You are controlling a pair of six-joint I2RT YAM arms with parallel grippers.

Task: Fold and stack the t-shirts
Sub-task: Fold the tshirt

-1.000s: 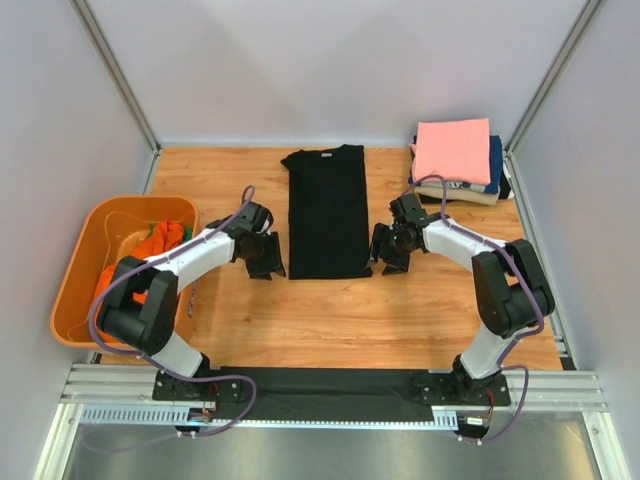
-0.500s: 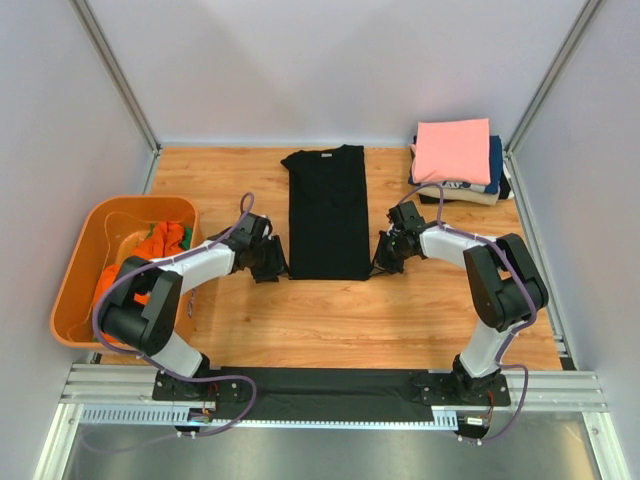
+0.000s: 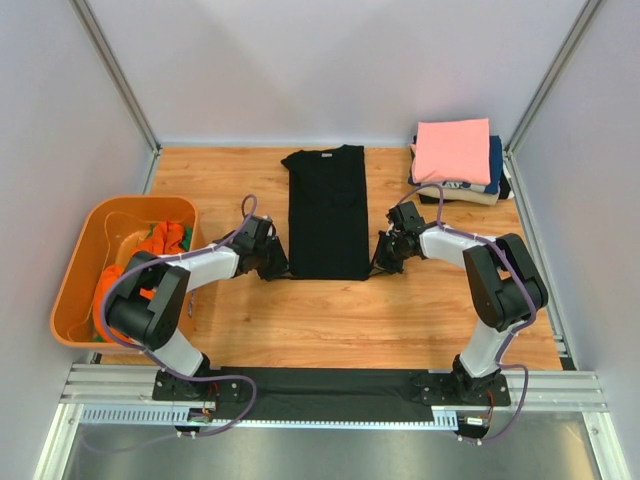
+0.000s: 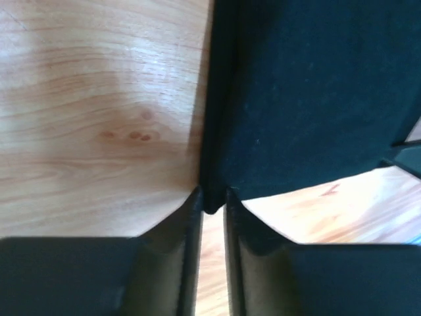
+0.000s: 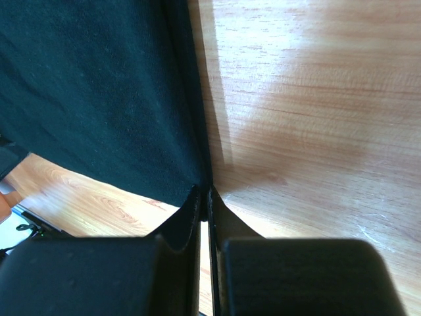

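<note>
A black t-shirt [image 3: 325,210] lies flat mid-table, folded into a long strip with the collar at the far end. My left gripper [image 3: 278,268] is at its near left corner. In the left wrist view the black t-shirt [image 4: 316,92] fills the upper right, and its corner sits pinched between the tips of the left gripper [image 4: 212,197]. My right gripper [image 3: 381,265] is at the near right corner. The right wrist view shows the right gripper [image 5: 204,194] shut on the edge of the black t-shirt [image 5: 92,85].
A stack of folded shirts stands at the back right: pink [image 3: 452,148] on top, navy [image 3: 496,165] and cream [image 3: 465,195] below. An orange tub [image 3: 75,275] on the left holds an orange shirt [image 3: 160,240]. Bare wooden table lies in front of the black shirt.
Both grippers have moved inward onto the black shirt's near corners. The right jaws have shut on the cloth and the left jaws have narrowed onto it.
</note>
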